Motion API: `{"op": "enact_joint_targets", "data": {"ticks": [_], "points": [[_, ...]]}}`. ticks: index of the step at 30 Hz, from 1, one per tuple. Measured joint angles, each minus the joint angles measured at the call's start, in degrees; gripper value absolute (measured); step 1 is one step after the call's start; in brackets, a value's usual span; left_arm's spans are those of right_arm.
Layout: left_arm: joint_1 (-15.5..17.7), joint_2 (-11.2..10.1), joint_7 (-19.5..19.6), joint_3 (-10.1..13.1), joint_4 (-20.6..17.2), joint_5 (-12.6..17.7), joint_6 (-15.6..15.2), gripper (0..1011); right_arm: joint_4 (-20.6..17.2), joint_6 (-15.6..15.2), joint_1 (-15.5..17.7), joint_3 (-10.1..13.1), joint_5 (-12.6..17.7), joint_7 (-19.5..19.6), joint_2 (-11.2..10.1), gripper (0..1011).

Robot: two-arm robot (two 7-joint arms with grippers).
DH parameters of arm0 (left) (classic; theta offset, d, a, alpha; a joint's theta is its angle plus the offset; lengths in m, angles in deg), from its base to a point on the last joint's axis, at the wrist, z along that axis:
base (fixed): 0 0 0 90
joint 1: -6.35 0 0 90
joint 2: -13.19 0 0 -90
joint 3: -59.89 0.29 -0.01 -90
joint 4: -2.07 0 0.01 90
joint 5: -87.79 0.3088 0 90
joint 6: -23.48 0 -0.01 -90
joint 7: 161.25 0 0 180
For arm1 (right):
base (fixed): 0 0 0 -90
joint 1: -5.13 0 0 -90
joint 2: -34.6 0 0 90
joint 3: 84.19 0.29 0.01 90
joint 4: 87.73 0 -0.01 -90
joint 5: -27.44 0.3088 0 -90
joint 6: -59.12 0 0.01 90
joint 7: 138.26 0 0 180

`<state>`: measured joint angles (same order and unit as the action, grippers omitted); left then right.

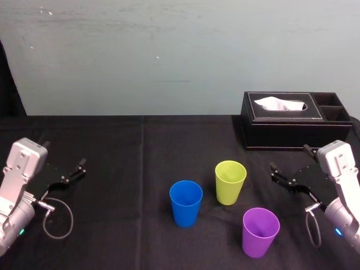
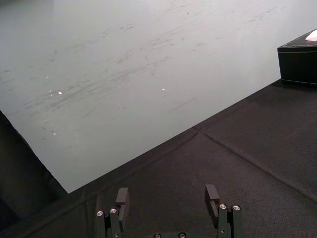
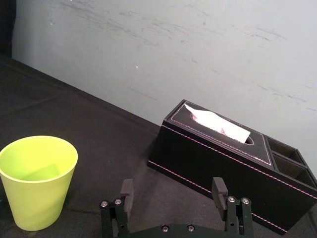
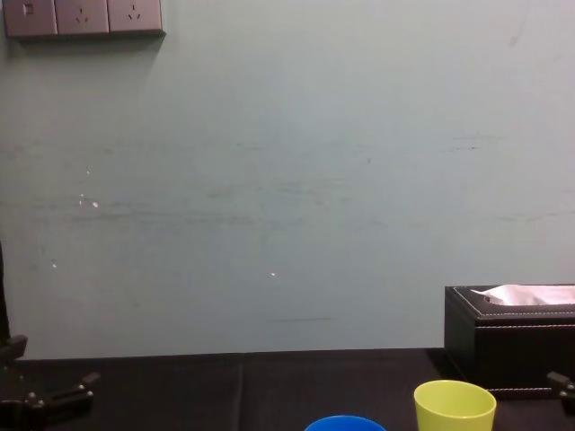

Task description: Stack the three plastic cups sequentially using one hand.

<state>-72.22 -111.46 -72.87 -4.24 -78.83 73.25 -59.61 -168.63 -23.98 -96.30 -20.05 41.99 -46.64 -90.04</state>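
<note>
left arm (image 1: 19, 180): low at the robot's left side, grey wrist link tilted up | left gripper (image 1: 75, 170): points forward and inward, jaws apart, grips nothing | right arm (image 1: 340, 180): low at the right side, mirrored pose | right gripper (image 1: 288, 158): points forward and inward, jaws apart, grips nothing

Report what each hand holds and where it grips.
Nothing is held: the left hand and the right hand are both open and empty.
</note>
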Motion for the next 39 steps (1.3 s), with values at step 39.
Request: {"op": "enact_joint_targets", "data": {"ticks": [39], "points": [[0.0, 0.0, 0.0, 0.0, 0.0, 0.0, 0.0, 1000, 0.0, 0.0, 0.0, 0.0, 0.0, 0.0, 0.0, 1004]]}}
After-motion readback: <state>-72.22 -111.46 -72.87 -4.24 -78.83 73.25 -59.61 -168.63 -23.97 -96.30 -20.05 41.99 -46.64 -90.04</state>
